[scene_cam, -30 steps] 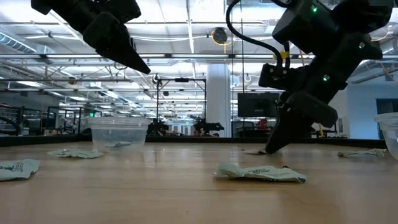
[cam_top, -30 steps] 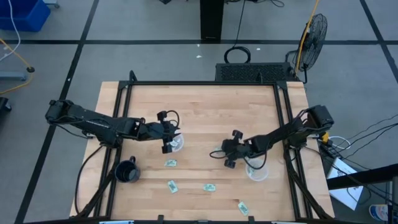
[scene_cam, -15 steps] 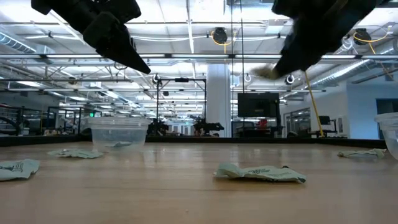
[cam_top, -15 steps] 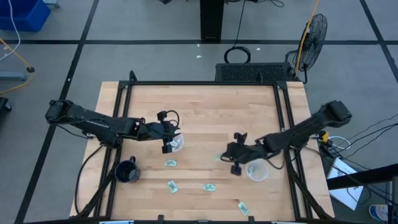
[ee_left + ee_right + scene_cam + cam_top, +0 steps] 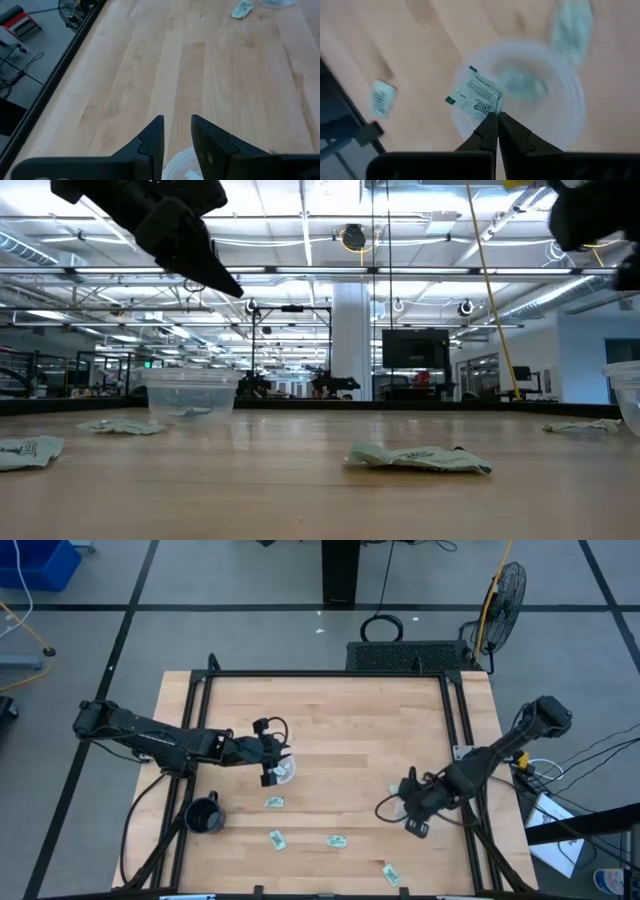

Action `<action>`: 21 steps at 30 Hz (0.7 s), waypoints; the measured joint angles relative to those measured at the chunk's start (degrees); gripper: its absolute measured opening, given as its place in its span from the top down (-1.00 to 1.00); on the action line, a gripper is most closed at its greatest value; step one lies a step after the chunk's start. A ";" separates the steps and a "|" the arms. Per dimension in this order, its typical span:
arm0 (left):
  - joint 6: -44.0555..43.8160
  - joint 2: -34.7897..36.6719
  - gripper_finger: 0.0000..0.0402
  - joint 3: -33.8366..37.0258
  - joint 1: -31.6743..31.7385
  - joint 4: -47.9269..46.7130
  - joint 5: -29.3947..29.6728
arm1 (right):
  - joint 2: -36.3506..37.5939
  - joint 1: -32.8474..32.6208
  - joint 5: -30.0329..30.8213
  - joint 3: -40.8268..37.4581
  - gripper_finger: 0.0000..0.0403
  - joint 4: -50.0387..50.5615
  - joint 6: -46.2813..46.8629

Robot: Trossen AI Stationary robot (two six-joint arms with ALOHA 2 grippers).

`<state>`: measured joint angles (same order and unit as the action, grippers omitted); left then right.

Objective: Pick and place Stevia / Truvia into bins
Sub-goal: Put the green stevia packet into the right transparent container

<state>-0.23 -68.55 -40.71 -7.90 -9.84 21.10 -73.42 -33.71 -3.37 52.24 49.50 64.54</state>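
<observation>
My right gripper (image 5: 413,820) is shut on a green and white sachet (image 5: 475,97) and hangs over the right clear cup (image 5: 576,107), which my arm hides in the high view. That cup holds something greenish (image 5: 520,82). My left gripper (image 5: 283,764) is open and empty, its fingers (image 5: 155,137) just above the left clear cup (image 5: 285,772), which holds a sachet (image 5: 192,175). Loose sachets lie flat on the table at the near middle (image 5: 275,802), (image 5: 276,837), (image 5: 337,840), near right (image 5: 391,874) and beside the right arm (image 5: 393,790). My right gripper pinches the sachet by its near corner (image 5: 490,111) between its two fingertips, which point down from above. The rest of the sachet sticks out past the fingertips, lifted clear above the cup's mouth.
A black mug (image 5: 203,816) stands at the near left. The low view shows the left cup (image 5: 190,395), a crumpled sachet in front (image 5: 420,458) and others at the sides (image 5: 25,450), (image 5: 585,425). A black frame rail (image 5: 468,740) runs along the table's right edge.
My right gripper has risen from the table near its middle and gone toward the right and near edges, carrying the sachet clear of the wood to above the right cup. My left gripper has kept still over the left cup.
</observation>
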 joint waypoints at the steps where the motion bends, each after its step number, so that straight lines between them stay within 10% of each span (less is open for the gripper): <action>1: -0.02 0.00 0.48 0.00 0.00 0.13 0.00 | -0.07 -0.56 -1.38 -0.24 1.00 0.83 2.47; 21: 0.03 0.00 0.48 0.00 0.00 0.34 0.00 | -0.24 -3.00 -2.40 -11.40 0.97 -8.21 12.52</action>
<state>-0.20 -68.55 -40.71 -7.90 -9.50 21.10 -73.67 -36.71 -5.77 40.84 41.29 77.06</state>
